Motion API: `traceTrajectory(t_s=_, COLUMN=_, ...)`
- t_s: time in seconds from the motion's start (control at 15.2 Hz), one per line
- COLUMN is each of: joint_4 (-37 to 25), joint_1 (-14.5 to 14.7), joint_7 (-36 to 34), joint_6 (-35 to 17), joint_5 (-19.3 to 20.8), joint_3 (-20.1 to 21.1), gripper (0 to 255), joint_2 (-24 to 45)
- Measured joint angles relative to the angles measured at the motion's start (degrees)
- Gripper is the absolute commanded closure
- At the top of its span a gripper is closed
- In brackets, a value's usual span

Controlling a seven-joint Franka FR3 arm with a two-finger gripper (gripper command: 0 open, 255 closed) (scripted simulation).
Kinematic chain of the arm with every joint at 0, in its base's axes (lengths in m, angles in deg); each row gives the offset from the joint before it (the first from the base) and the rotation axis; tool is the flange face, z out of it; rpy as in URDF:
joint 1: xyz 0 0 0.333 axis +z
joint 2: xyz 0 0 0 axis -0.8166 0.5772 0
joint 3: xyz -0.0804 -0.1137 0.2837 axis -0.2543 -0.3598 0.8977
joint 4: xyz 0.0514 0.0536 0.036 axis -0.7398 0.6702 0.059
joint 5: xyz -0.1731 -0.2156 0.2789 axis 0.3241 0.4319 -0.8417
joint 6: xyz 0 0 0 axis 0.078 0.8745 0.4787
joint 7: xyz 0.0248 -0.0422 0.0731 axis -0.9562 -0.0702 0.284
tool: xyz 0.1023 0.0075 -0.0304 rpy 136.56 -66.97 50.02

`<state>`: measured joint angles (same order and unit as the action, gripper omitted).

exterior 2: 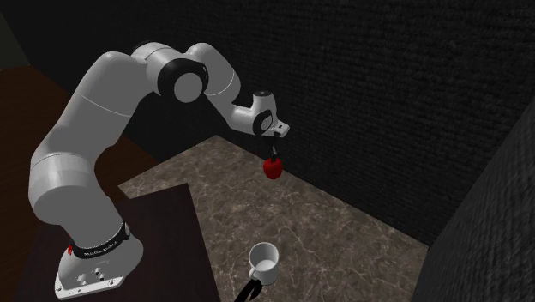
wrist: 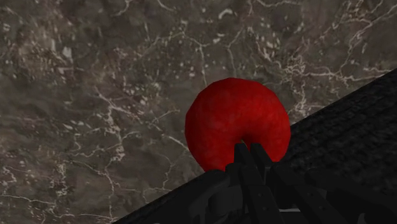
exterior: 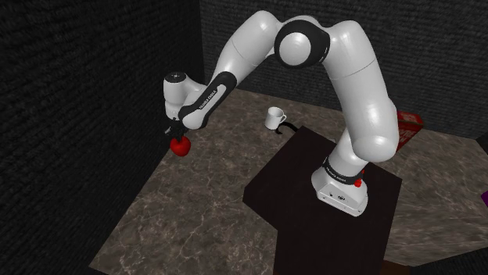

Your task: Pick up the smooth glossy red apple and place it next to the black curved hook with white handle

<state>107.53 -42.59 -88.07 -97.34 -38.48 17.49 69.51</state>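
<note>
Apple (wrist: 235, 121) red and glossy sat clasped in my gripper (wrist: 251, 156), my two black fingers drawn narrow and biting into its top. In the second exterior view it hung under my gripper (exterior 2: 273, 154), the apple (exterior 2: 273, 167) apparently clear of the marbled brown surface (exterior 2: 343, 232) and close to the dark textured wall (exterior 2: 386, 103). From the shoulder view the apple (exterior: 181, 145) was at that surface's (exterior: 211, 203) left edge, just beside the wall (exterior: 78, 78), with my gripper (exterior: 175, 137) above it.

Around me there was little. A white mug (exterior: 274, 118) stood well apart from the apple, near the far corner of my dark stand (exterior: 313, 203). The black curved hook (exterior: 291, 127) lay just beside the mug, against the stand's edge; in the second exterior view the hook (exterior 2: 249, 292) curled below the mug (exterior 2: 264, 260) at the picture's bottom. I could make out the mug's handle. Nothing stood on the bare stretch of surface between the apple and the mug.

A red box (exterior: 407, 129) showed behind my arm at the shoulder view's right, partly hidden. It carried pale markings, too small for me to read. White lettering ran along my forearm (exterior: 207, 100) and around the dark band at my base (exterior 2: 94, 250); neither was legible.
</note>
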Motion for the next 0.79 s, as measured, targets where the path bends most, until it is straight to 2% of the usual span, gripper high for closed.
traceTrajectory(t_s=0.79, joint_4=1.21, joint_1=-1.12, joint_7=1.16, joint_6=4.12, joint_5=-1.40, joint_3=1.57, gripper=255, joint_2=-5.29)
